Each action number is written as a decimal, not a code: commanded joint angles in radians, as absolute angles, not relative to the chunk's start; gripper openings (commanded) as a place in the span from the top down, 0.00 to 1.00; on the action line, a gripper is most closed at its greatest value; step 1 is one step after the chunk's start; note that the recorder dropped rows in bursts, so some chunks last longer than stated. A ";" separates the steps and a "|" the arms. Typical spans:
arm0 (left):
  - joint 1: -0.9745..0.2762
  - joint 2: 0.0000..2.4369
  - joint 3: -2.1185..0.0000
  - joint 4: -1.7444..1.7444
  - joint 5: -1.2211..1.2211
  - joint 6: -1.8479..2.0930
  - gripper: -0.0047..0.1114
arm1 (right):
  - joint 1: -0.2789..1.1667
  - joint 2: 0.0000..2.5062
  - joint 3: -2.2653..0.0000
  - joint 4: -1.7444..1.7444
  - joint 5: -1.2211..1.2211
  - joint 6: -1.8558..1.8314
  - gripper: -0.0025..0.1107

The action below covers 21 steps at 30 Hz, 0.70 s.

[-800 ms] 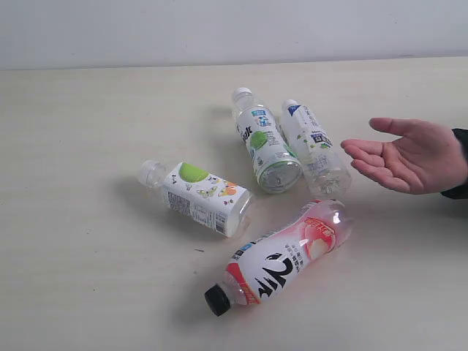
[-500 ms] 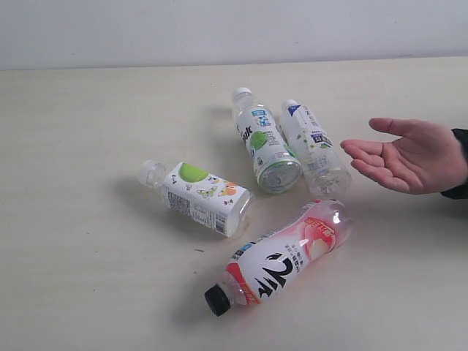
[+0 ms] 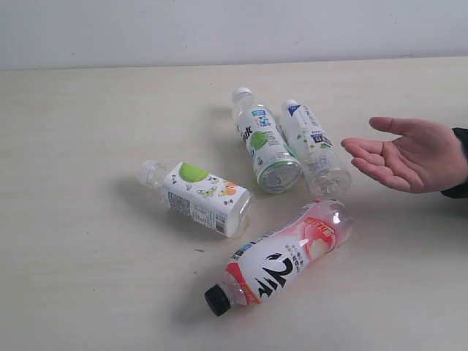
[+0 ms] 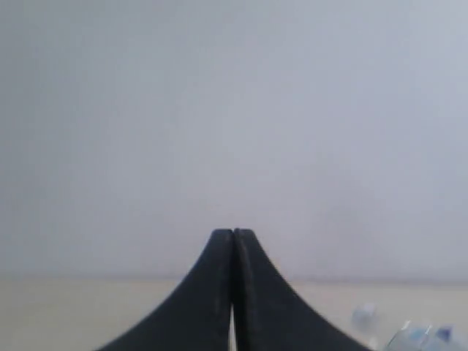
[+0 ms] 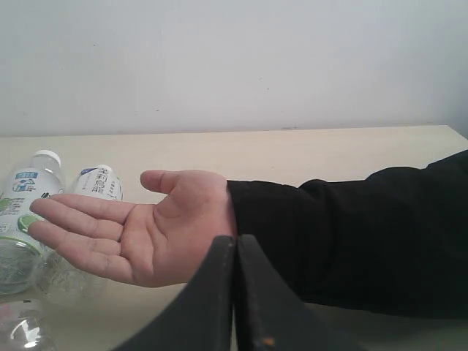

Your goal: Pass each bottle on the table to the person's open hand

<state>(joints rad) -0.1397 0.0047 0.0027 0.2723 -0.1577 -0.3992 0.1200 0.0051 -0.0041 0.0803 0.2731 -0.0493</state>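
Observation:
Four bottles lie on the pale table (image 3: 80, 278). The pink-label bottle (image 3: 281, 256) with a black cap is nearest the front. To its left lies the squarish white-label bottle (image 3: 201, 196) with a green apple. Two clear bottles (image 3: 265, 140) (image 3: 313, 146) with white-green-blue labels lie side by side behind. The person's open hand (image 3: 409, 155) hovers palm up at the right, also in the right wrist view (image 5: 139, 234). Neither gripper shows in the exterior view. My left gripper (image 4: 233, 238) is shut and empty. My right gripper (image 5: 235, 243) is shut and empty, well short of the person's wrist.
A black sleeve (image 5: 351, 234) runs from the hand toward the table's right edge. A plain white wall (image 3: 234, 29) stands behind the table. Bottle tops (image 4: 409, 333) show blurred at the corner of the left wrist view.

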 commanded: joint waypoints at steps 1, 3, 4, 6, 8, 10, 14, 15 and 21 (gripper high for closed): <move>-0.141 0.000 0.000 0.270 -0.389 -0.565 0.96 | 0.115 0.000 0.000 0.078 0.268 -0.050 0.98; -0.141 0.000 0.000 0.270 -0.494 -0.635 0.96 | 0.115 0.000 0.000 0.078 0.268 -0.050 0.98; -0.141 0.000 0.000 0.270 -0.545 -0.658 0.96 | 0.115 0.000 0.000 0.078 0.268 -0.050 0.98; -0.141 0.000 0.000 0.270 -0.703 -0.661 0.96 | 0.115 0.000 0.000 0.078 0.268 -0.050 0.98; -0.139 0.000 0.000 0.265 -0.820 -0.621 0.96 | 0.115 0.000 0.000 0.078 0.268 -0.050 0.98; -0.139 0.000 -0.050 0.254 -0.902 -0.581 0.96 | 0.115 0.000 0.000 0.078 0.268 -0.050 0.98; -0.139 0.077 -0.285 0.161 -0.632 -0.563 0.96 | 0.115 0.000 0.000 0.078 0.268 -0.050 0.98; -0.139 0.117 -0.342 0.154 -0.514 -0.536 0.96 | 0.115 0.000 0.000 0.078 0.268 -0.050 0.98; -0.139 0.496 -0.681 0.163 0.079 -0.471 0.96 | 0.115 0.000 0.000 0.078 0.268 -0.050 0.98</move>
